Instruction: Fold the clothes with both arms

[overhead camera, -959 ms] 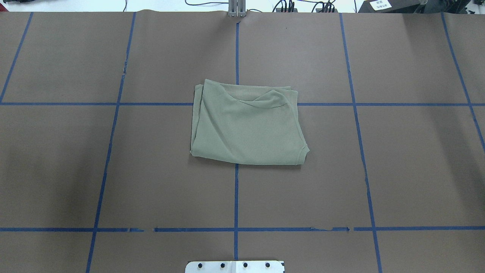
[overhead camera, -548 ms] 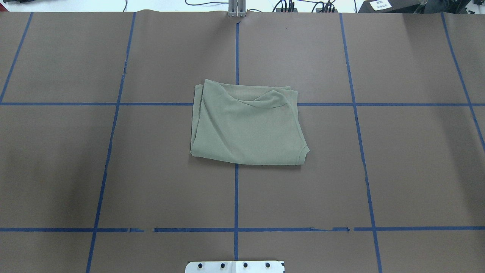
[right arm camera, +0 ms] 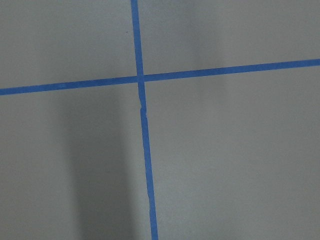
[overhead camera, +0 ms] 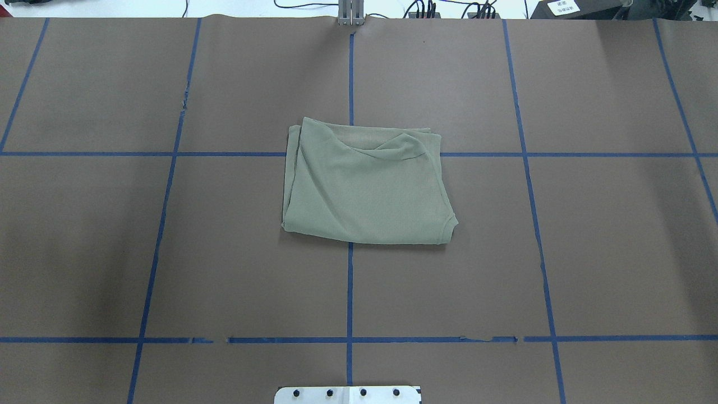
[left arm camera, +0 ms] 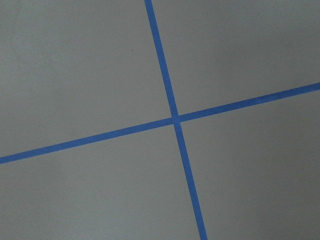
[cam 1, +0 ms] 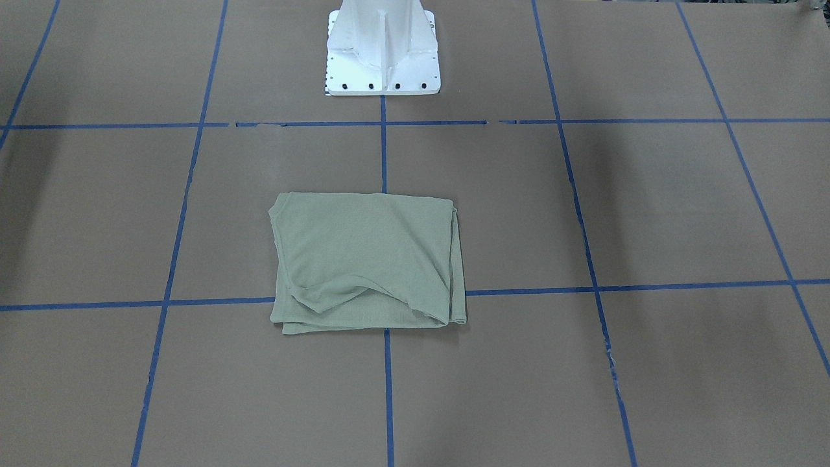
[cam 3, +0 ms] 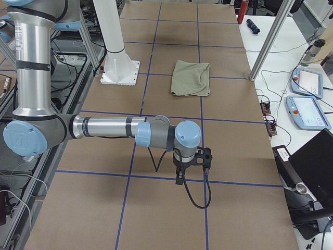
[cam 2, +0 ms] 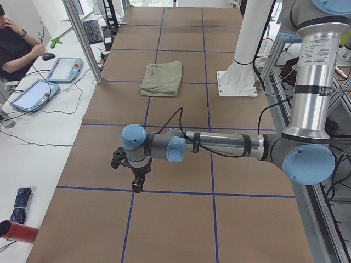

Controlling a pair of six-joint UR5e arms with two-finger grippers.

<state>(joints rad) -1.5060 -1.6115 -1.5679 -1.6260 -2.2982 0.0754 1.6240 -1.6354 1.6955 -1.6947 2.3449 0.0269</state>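
Straight out in front of the white pedestal (cam 1: 382,48), the sage-green shirt (overhead camera: 364,185) lies flat on the brown table cover (overhead camera: 589,252). It is folded into a compact, roughly square packet that covers a crossing of the blue tape lines (overhead camera: 350,292). A soft overlapping flap rumples the edge farthest from the pedestal, and stacked layers peek out along the side towards the left arm (cam 2: 219,145). The left gripper (cam 2: 137,183) points down, well off to that side of the pedestal. The right gripper (cam 3: 179,177) does likewise on the opposite side. Both are well apart from the shirt. I cannot tell whether either claw is spread or closed.
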